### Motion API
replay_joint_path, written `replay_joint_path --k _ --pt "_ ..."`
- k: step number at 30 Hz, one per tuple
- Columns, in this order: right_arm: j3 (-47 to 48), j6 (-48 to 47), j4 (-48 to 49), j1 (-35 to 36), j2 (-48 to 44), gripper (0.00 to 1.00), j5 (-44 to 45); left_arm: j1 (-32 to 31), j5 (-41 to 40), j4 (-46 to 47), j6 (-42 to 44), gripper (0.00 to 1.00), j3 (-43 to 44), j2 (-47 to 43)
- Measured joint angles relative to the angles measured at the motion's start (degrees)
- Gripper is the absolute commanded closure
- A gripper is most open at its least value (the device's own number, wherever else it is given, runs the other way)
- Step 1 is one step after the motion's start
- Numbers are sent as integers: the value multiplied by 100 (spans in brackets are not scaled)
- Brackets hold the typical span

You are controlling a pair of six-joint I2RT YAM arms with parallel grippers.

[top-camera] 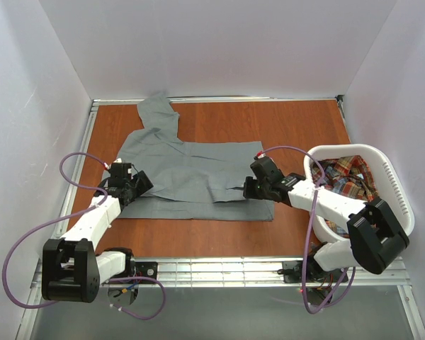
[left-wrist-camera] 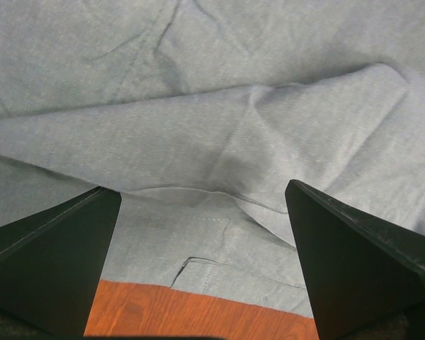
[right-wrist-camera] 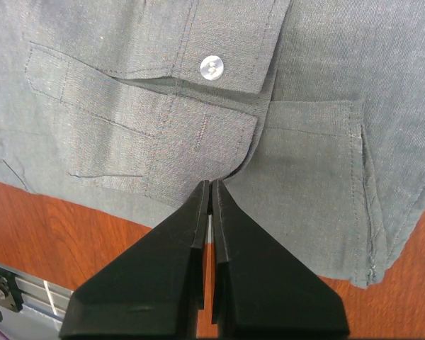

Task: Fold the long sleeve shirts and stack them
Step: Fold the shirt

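sleeve cuff of the grey shirt (top-camera: 191, 170) tight in the closed right tool (right-wrist-camera: 211, 185) (left tool (left-wrist-camera: 200, 190) open over its cloth)

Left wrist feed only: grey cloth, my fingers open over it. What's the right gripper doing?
Observer: The right gripper is shut on the grey shirt, pinching a cloth edge near a white button.
Operator: Where's the plaid one?
Observer: The plaid shirt lies bunched in the white basket, at the right side of the table.
Operator: Grey sleeves folded in?
Observer: One sleeve lies stretched out toward the table's far left corner.
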Motion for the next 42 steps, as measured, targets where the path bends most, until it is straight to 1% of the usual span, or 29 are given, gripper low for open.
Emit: replay_joint_path --k 4,5,7,8,13,17,18,20,21,23,24,27,29,31,32,34,35,37,38,40,41,42 --pt "-17 129 -4 127 -98 99 258 0 -232 -111 -122 21 0 59" --pt "-17 136 -9 153 -149 99 361 0 -284 -151 -157 27 0 59" --pt "-22 125 -11 177 -245 99 566 0 -391 -205 -223 30 0 59" --pt "-42 116 2 184 -289 99 654 7 -415 -216 -249 34 0 59" --pt "-345 111 46 192 -354 99 968 90 -431 -205 -409 36 2 186" --pt "-614 111 70 192 -330 99 1058 114 -387 -184 -592 41 2 306" --pt "-643 109 74 192 -310 99 1058 122 -382 -170 -649 47 2 317" --pt "-645 109 92 192 -258 99 1056 133 -367 -140 -756 54 2 334" --pt "-645 107 98 192 -245 99 1054 138 -367 -127 -787 63 4 343" --pt "-645 103 103 192 -240 99 1051 164 -374 -92 -896 71 11 376" --pt "-645 105 103 192 -240 99 1047 181 -382 -79 -920 78 20 404" --pt "-645 120 76 192 -256 99 1043 238 -435 -68 -966 87 68 496" --pt "-645 140 44 192 -321 99 1034 264 -485 -81 -964 89 109 507" --pt "-645 162 22 192 -422 99 1029 284 -540 -90 -970 89 149 507" --pt "-645 181 15 192 -470 98 1025 289 -568 -94 -986 87 160 507" --pt "-645 232 2 192 -518 90 1019 295 -627 -133 -994 79 173 507" --pt "-645 260 -15 192 -520 79 1010 299 -645 -175 -994 67 184 511" --pt "-645 275 -98 192 -520 69 1010 315 -658 -234 -988 52 201 509" --pt "-645 264 -138 192 -520 58 1012 319 -660 -262 -973 41 212 503" --pt "-627 199 -234 192 -522 51 1036 319 -654 -334 -918 29 240 452" --pt "-592 140 -299 192 -529 44 1036 319 -654 -387 -890 25 256 396" --pt "-516 87 -387 192 -531 43 1034 319 -651 -459 -852 15 284 319"
